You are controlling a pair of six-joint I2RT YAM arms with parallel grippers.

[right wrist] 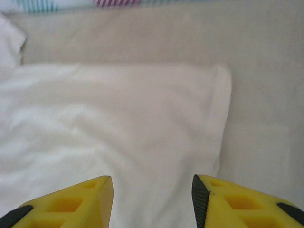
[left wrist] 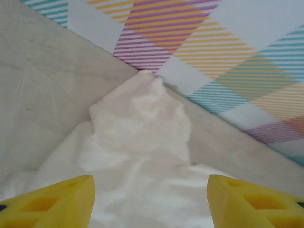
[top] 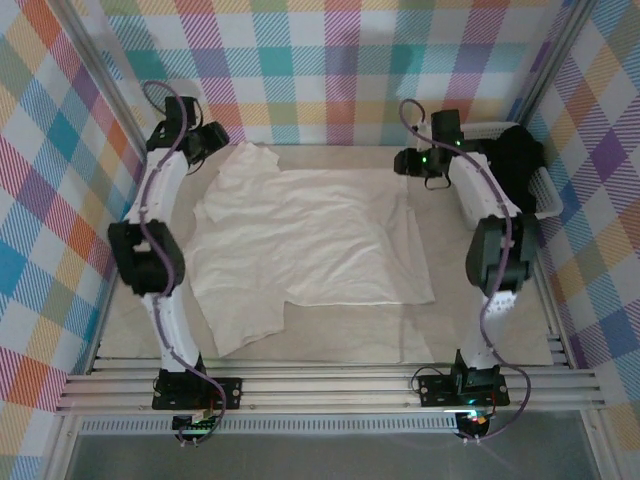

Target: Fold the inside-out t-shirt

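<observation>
The white t-shirt [top: 300, 245] lies spread across the table's middle, one sleeve bunched toward the far left and a layer folded over its right part. My left gripper [top: 207, 140] hovers open at that far-left sleeve; in the left wrist view the crumpled sleeve [left wrist: 142, 123] lies ahead between the wide-apart yellow fingers [left wrist: 61, 202]. My right gripper [top: 410, 163] is open over the shirt's far-right corner. In the right wrist view the flat folded cloth [right wrist: 118, 123] with its right edge [right wrist: 223, 118] lies between and beyond the yellow fingers [right wrist: 232, 202]. Nothing is held.
A white plastic basket [top: 545, 195] holding a black garment [top: 515, 160] stands at the far right behind the right arm. Checkered walls [top: 330, 70] close in the table on three sides. Bare tabletop [top: 350, 340] lies near the front rail.
</observation>
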